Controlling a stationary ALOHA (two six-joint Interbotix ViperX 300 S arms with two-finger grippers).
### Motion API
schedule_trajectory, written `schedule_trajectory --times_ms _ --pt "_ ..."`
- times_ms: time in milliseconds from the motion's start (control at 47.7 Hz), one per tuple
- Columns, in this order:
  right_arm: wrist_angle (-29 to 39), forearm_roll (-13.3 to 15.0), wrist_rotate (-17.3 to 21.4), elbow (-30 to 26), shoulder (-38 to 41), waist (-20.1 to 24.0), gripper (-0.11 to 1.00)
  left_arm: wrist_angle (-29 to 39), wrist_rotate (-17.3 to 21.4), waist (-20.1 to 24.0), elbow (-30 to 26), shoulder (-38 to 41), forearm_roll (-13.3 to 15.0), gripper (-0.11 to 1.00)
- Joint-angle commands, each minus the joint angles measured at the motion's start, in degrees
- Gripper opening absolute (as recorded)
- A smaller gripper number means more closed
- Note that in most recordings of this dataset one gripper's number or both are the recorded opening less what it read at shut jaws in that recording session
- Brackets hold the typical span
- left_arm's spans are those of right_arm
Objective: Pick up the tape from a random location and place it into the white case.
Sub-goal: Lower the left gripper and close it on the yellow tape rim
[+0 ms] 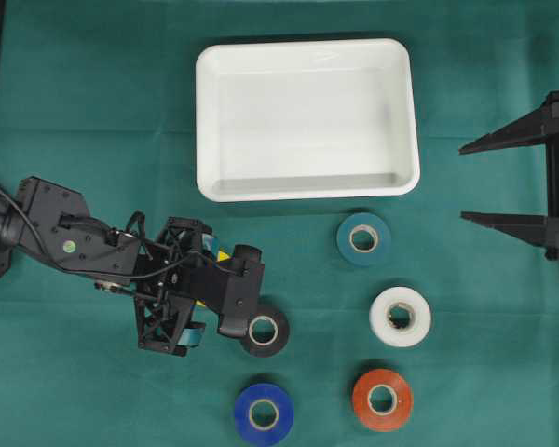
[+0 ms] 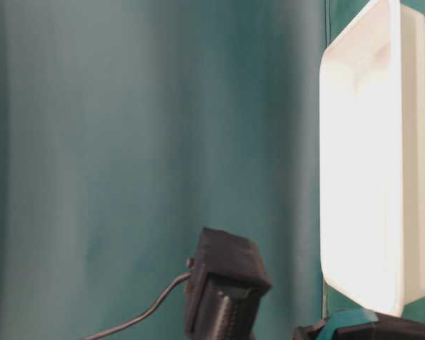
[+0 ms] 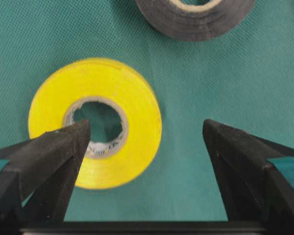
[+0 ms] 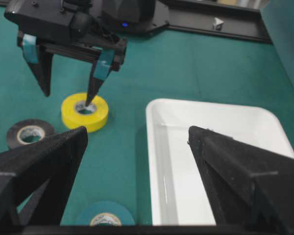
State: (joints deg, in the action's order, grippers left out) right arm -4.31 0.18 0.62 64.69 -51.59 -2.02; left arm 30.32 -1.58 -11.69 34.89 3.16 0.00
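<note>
A yellow tape roll [image 3: 118,93] lies flat on the green cloth beneath my left gripper [image 3: 146,126]. That gripper is open and points down, with one fingertip over the roll's core hole and the other outside the roll. The right wrist view shows the same: the left gripper [image 4: 67,98] hangs over the yellow tape [image 4: 83,118]. From overhead only a sliver of the yellow tape [image 1: 222,253] shows under the left gripper [image 1: 197,291]. The white case [image 1: 307,121] sits empty at the back centre. My right gripper [image 1: 466,182] stands open at the right edge, holding nothing.
Other rolls lie on the cloth: black [image 1: 283,332] just right of the left gripper, teal [image 1: 343,240] in front of the case, white [image 1: 401,338], blue [image 1: 244,414] and red [image 1: 361,400]. The table-level view shows mostly cloth and the case [image 2: 361,177].
</note>
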Motion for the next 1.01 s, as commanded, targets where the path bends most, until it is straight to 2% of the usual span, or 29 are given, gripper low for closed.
schedule_trajectory --times_ms 0,189,503,587,796,985 --pt "-0.26 0.09 -0.09 -1.05 0.53 -0.09 0.92 -1.67 0.0 0.18 -0.26 0.18 -0.09 0.99" --pt "-0.44 0.18 -0.09 -1.05 0.88 -0.09 0.92 -4.92 -0.09 0.35 0.62 2.64 -0.09 0.99" --pt "-0.35 0.18 -0.09 -1.05 0.88 0.0 0.92 -4.48 0.0 0.53 0.62 2.99 -0.09 0.95" --pt "-0.53 0.18 -0.09 -1.05 0.97 -0.09 0.92 -4.04 0.0 0.62 0.62 2.99 0.0 0.81" --pt "-0.53 0.09 -0.09 -1.05 1.41 -0.09 0.92 -3.69 0.09 0.62 0.7 2.64 -0.09 0.24" --pt "-0.53 0.09 -0.09 -1.05 1.67 0.0 0.92 -3.78 0.26 0.62 0.44 2.64 -0.09 0.22"
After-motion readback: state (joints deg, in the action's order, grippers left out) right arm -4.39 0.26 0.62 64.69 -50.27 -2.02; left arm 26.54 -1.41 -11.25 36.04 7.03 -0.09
